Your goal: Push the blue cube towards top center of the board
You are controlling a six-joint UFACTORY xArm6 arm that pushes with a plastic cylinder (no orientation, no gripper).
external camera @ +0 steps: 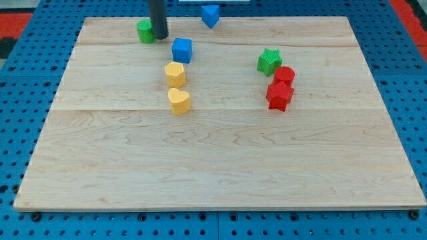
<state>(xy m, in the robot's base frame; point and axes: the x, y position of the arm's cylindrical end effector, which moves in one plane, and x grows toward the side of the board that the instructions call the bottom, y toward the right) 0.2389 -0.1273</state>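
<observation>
The blue cube [181, 50] sits on the wooden board [220, 160] in the upper left-centre. My tip [160, 37] stands just up and left of the cube, a small gap away, right beside a green block [145, 31] on its left. A second blue block [210, 15], shape unclear, lies at the board's top edge near the centre.
A yellow hexagonal block [175, 74] lies just below the blue cube, and a yellow heart block [179, 101] below that. At the right are a green star [269, 61], a red round block [284, 76] and a red star [279, 96], clustered together.
</observation>
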